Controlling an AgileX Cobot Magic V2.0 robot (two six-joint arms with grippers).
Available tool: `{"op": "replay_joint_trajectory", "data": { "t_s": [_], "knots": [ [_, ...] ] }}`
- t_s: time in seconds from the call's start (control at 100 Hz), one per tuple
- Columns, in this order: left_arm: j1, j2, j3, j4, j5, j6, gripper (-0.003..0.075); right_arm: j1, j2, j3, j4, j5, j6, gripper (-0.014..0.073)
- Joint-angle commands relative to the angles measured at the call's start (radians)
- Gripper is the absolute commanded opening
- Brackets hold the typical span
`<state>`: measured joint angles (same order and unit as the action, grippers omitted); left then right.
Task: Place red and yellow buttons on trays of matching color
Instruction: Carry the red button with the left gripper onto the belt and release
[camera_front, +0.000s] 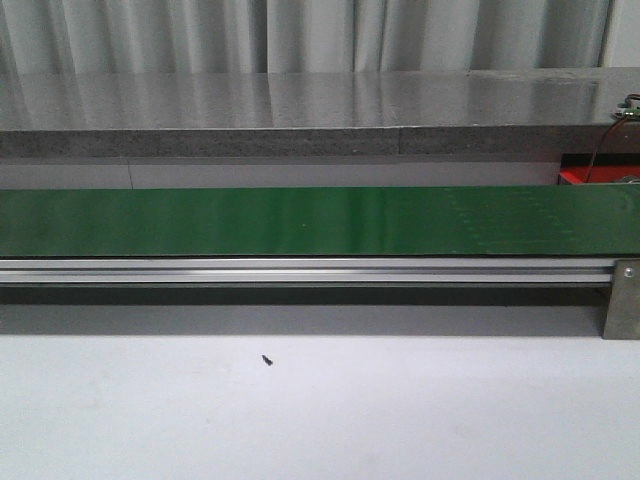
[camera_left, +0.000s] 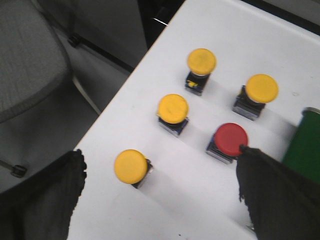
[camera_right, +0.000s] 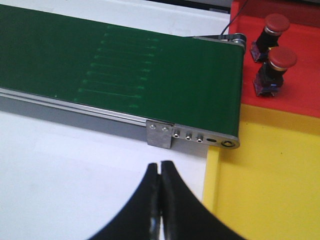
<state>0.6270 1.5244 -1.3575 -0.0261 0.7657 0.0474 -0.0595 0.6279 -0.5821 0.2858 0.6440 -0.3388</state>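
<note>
- The left gripper has its cloth-covered fingers spread wide apart with nothing between them, hovering over the white table
- The right gripper has its black fingers pressed together, empty, above the table just beside the yellow tray
- Four yellow buttons and one red button stand upright on the table; the red one sits close by one left finger
- Two red-capped buttons stand in the red tray, past the end of the green conveyor belt
- The front view shows only the belt, bare
</note>
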Motion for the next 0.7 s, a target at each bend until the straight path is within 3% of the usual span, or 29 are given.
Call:
{"op": "replay_joint_trajectory", "data": {
  "t_s": [0.0, 0.69],
  "knots": [
    [0.032, -0.004, -0.034, -0.002, -0.069, -0.014, 0.06, 0.001, -0.004, -0.025, 0.017, -0.058, -0.008, -0.0068],
    [0.036, 0.311, -0.034, 0.017, -0.134, -0.014, 0.06, 0.001, -0.004, -0.025, 0.017, -0.058, -0.008, -0.0068]
  ]
}}
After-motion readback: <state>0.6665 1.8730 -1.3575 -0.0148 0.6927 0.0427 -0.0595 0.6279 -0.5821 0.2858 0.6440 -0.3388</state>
